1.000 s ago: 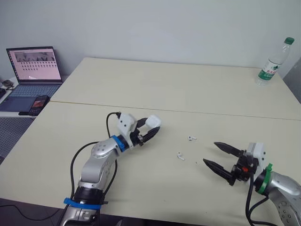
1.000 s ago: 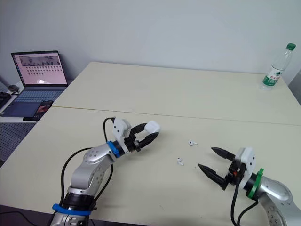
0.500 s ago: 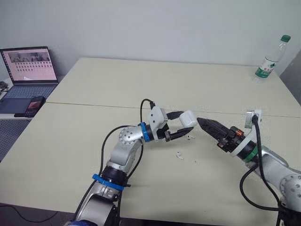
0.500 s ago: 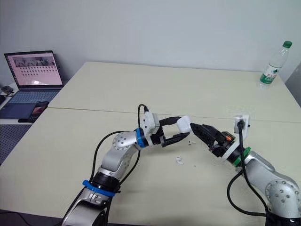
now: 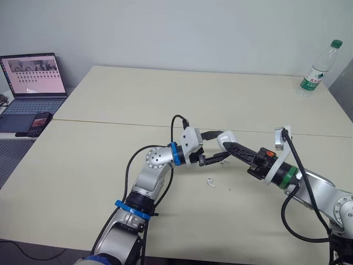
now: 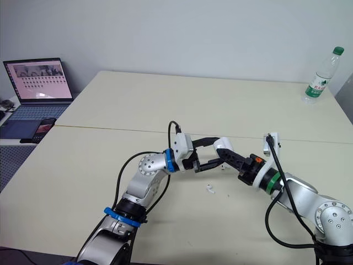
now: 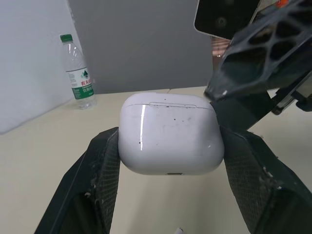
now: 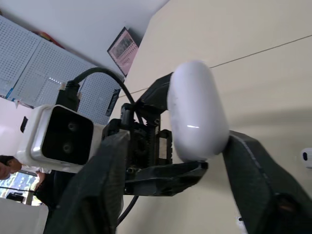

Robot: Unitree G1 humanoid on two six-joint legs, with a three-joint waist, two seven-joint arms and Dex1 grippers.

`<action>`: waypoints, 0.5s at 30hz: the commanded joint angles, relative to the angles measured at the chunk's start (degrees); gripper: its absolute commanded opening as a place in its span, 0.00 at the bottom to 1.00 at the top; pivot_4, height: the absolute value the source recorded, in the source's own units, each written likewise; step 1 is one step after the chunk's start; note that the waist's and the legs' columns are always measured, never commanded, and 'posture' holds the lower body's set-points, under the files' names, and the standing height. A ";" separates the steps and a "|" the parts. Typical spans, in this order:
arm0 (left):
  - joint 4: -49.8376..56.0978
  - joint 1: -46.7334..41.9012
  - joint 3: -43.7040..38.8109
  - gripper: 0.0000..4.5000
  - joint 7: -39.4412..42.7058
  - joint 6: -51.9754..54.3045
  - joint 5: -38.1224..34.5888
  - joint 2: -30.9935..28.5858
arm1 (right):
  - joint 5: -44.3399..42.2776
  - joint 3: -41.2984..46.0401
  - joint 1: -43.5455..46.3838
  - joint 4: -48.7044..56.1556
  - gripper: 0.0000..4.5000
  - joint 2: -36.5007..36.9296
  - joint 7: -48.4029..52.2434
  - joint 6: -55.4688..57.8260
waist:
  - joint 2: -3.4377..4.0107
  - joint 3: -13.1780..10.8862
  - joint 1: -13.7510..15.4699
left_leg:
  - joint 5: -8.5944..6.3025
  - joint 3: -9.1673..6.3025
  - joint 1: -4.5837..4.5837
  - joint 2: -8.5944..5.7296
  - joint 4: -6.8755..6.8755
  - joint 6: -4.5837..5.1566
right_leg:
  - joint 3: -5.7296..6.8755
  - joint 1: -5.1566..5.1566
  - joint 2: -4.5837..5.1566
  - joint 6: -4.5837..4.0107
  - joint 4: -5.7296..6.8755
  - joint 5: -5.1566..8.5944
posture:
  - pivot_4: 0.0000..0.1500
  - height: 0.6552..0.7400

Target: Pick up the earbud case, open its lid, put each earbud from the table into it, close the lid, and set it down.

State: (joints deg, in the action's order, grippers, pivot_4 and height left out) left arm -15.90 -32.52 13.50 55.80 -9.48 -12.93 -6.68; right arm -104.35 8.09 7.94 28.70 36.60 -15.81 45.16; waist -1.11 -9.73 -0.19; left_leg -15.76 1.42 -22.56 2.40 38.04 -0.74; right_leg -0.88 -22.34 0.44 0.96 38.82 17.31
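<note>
My left gripper [image 7: 169,132] is clamped on the earbud case [image 6: 223,146]. One black finger presses each side, and the case sits squarely between the tips, raised above the table [image 5: 110,165]. Its lid is shut, with the seam running unbroken across the top. My right gripper [image 8: 175,136] meets it from the opposite side with its fingers spread apart. The case lies between them, and one finger is right at the case's top corner, though I cannot tell whether it presses there. One earbud [image 5: 210,182] lies on the table just beneath my left jaws, apart from both grippers. Half a second ago my right fingertips were only reaching the far face of the case. Now they have pushed on past it so that it sits inside their spread. A second ago my two grippers were well apart, the right one gaping low over the table. The grip of the left on the case is unchanged throughout.
</note>
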 commanded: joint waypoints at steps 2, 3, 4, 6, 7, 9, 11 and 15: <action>1.69 -0.34 0.02 0.61 0.88 1.25 -1.67 0.48 | -1.26 0.43 1.71 1.74 0.24 -0.12 0.41 -1.75 | 0.00 0.00 -0.03 | 0.00 0.00 -0.01 0.01 0.00 0.00 | 0.00 0.00 0.00 0.00 -0.01 0.00 | 1.00 0.95; 2.15 -0.05 0.07 0.61 1.11 1.90 -2.13 0.44 | -1.29 0.46 1.72 1.76 0.18 -0.02 0.58 -1.73 | 0.00 0.00 -0.03 | 0.00 0.01 -0.01 0.02 -0.01 0.00 | -0.01 -0.01 -0.01 0.00 0.00 0.00 | 1.00 0.95; 2.45 0.15 0.09 0.61 1.17 2.44 -2.45 0.38 | -1.40 0.47 1.72 1.75 0.17 0.03 0.65 -1.74 | 0.00 0.00 -0.01 | 0.00 0.00 -0.01 0.03 -0.01 0.00 | 0.00 -0.01 -0.02 0.00 0.00 0.00 | 1.00 0.95; 3.20 0.58 0.08 0.61 1.45 4.28 -3.45 0.27 | -1.55 0.57 1.59 1.86 0.17 0.16 0.85 -1.70 | 0.00 0.00 -0.01 | 0.00 -0.01 0.00 0.04 0.00 0.00 | 0.01 -0.01 -0.04 0.00 0.00 0.00 | 1.00 0.95; 3.57 0.70 0.09 0.61 1.67 5.48 -3.93 0.13 | -1.59 0.59 1.57 1.87 0.17 0.23 0.96 -1.66 | 0.00 0.00 -0.01 | 0.00 0.00 -0.01 0.04 0.00 0.00 | 0.01 -0.01 -0.04 0.00 0.00 0.00 | 1.00 0.95; 4.65 1.03 0.26 0.69 1.82 7.87 -4.51 -0.35 | -1.77 0.75 1.42 2.00 0.17 0.45 1.27 -1.55 | 0.00 0.00 -0.01 | 0.00 -0.01 0.00 0.04 0.00 0.00 | 0.01 -0.02 -0.04 0.00 0.00 0.00 | 1.00 0.95; 5.66 1.28 0.34 0.84 1.43 9.10 -4.51 -0.63 | -1.86 1.11 1.21 2.01 0.17 0.91 1.87 -1.27 | 0.00 0.00 -0.01 | 0.00 -0.01 0.00 0.04 0.00 0.00 | 0.00 -0.02 -0.04 0.00 0.00 0.00 | 1.00 0.95; 7.69 1.35 -1.18 0.99 1.92 12.53 -6.51 -1.76 | -1.58 3.23 0.31 0.60 0.17 3.54 4.77 -0.32 | 0.00 0.00 0.02 | 0.00 -0.02 0.02 0.04 0.01 0.00 | 0.01 -0.03 -0.04 -0.01 0.00 -0.01 | 1.00 0.95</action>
State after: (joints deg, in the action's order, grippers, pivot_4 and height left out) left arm -11.52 -30.83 13.13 56.97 1.06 -17.26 -8.05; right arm -104.71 8.45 8.21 28.48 38.82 -13.13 44.86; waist -1.11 -9.73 -0.18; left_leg -15.76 1.40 -22.55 2.45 38.06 -0.74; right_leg -0.87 -22.37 0.40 0.94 38.81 17.30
